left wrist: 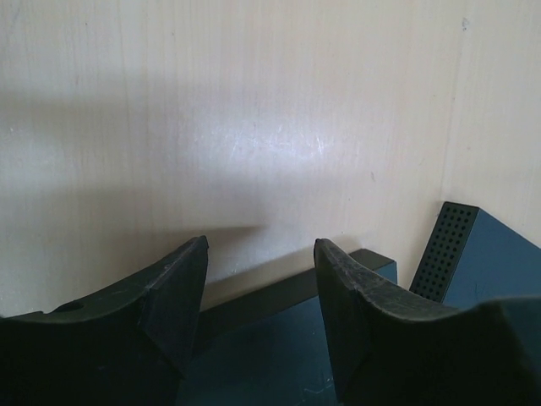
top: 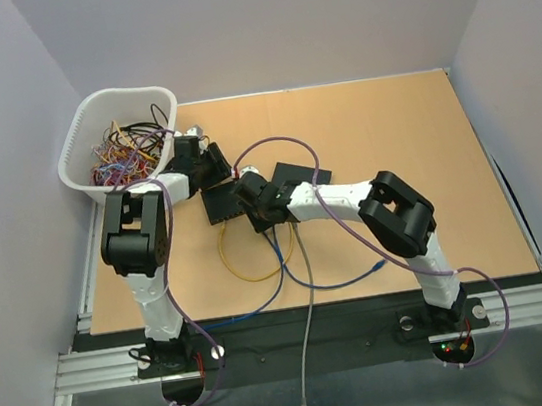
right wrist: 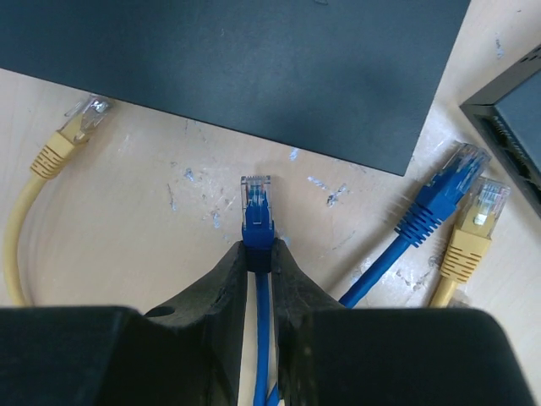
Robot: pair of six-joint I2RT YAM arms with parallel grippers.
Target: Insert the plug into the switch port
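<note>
A blue plug (right wrist: 256,211) with a clear tip sticks out of my right gripper (right wrist: 259,254), which is shut on its boot; the blue cable runs back between the fingers. The tip points at the black switch (right wrist: 237,68), a short gap away, over bare table. No port opening shows on that face. From above, the right gripper (top: 256,207) sits at the switch's (top: 220,202) right end. My left gripper (left wrist: 260,254) hovers over the switch's dark top (left wrist: 270,355), jaws apart with nothing between them; it lies at the switch's far-left side (top: 207,163).
A second black box (top: 299,174) lies right of the switch; its perforated side (left wrist: 446,249) shows by the left gripper. Loose plugs lie around: yellow (right wrist: 72,135) on the left, blue (right wrist: 448,190) and yellow (right wrist: 478,220) on the right. A white basket (top: 75,140) of cables stands far left.
</note>
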